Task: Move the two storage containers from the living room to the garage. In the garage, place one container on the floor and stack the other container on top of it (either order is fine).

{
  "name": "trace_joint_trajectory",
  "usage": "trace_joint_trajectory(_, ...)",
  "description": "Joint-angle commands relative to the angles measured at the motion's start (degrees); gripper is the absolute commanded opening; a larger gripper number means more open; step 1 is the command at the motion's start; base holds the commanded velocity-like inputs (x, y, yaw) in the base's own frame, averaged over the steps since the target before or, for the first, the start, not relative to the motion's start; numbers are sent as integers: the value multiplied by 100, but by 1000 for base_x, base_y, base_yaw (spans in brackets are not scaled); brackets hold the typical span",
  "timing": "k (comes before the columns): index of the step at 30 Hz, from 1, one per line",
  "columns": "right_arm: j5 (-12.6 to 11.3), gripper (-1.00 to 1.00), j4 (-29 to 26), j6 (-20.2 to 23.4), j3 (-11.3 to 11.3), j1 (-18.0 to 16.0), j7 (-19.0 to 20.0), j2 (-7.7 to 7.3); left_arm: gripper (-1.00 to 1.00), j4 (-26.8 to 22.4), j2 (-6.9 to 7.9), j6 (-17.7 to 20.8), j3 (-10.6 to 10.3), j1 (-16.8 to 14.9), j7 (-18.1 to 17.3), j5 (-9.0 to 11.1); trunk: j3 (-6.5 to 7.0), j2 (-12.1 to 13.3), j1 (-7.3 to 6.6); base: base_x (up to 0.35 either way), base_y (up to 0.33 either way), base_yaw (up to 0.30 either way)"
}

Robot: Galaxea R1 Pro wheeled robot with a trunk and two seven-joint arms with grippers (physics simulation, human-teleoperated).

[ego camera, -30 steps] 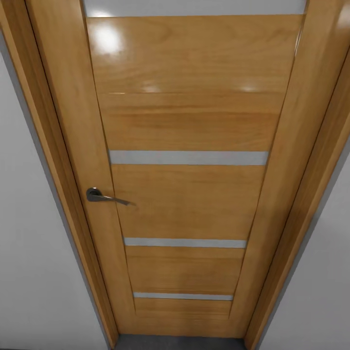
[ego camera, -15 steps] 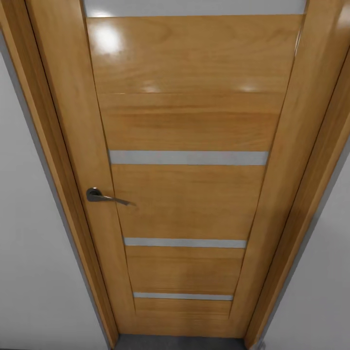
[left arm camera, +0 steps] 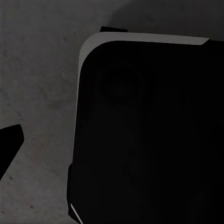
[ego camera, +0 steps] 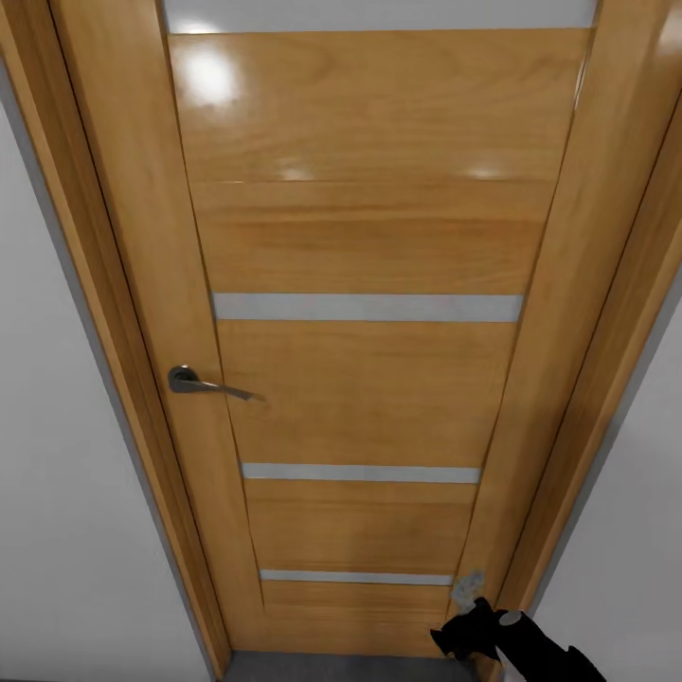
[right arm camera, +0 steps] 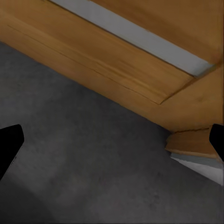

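The two storage containers are out of view. A closed wood-panelled door [ego camera: 369,237] with grey strips stands straight ahead, and its lower edge [right arm camera: 140,60] meets the dark grey floor [right arm camera: 93,177]. My right gripper [ego camera: 471,625] is raised at the door's lower right corner, close to the frame. In the right wrist view that gripper [right arm camera: 112,144] is open, its dark fingertips [right arm camera: 9,144] far apart with floor and the door's lower edge between them. The left wrist view has one dark fingertip [left arm camera: 9,140] far out at the edge, over floor [left arm camera: 37,70], beside my black base [left arm camera: 149,140].
A grey lever handle [ego camera: 204,382] sits on the door's left side. The wooden door frame [ego camera: 114,379] and white walls [ego camera: 57,568] flank it on both sides. A narrow strip of grey floor [ego camera: 350,668] lies at the door's foot.
My right gripper has come up into the head view at the lower right, near the door frame's foot. The door and the camera have not moved.
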Motion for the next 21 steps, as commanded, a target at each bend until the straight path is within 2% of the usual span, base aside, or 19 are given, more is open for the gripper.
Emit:
trace_joint_trajectory(1, -59, 100, -167, 142, 30, -8, -8, -11, 100, -1, -1, -12, 1, -1, 1, 47, -6, -3, 0, 0, 0, 0)
trace_joint_trajectory(9, -61, 100, -1498, 1105, 20, -90, -81, 44, 100, -1, 5, -12, 1, -1, 1, 47, -6, -3, 0, 0, 0, 0)
trace_joint_trajectory(16, -193, 100, -1645, 1317, 17, -380, -155, 158, 100, -1, 1, -14, 1, -1, 1, 47, -6, -3, 0, 0, 0, 0)
trace_joint_trajectory(21, -230, 100, -1655, 1326, 17, -414, -471, 374, 100, -1, 0, -14, 1, -1, 1, 47, -6, -3, 0, 0, 0, 0)
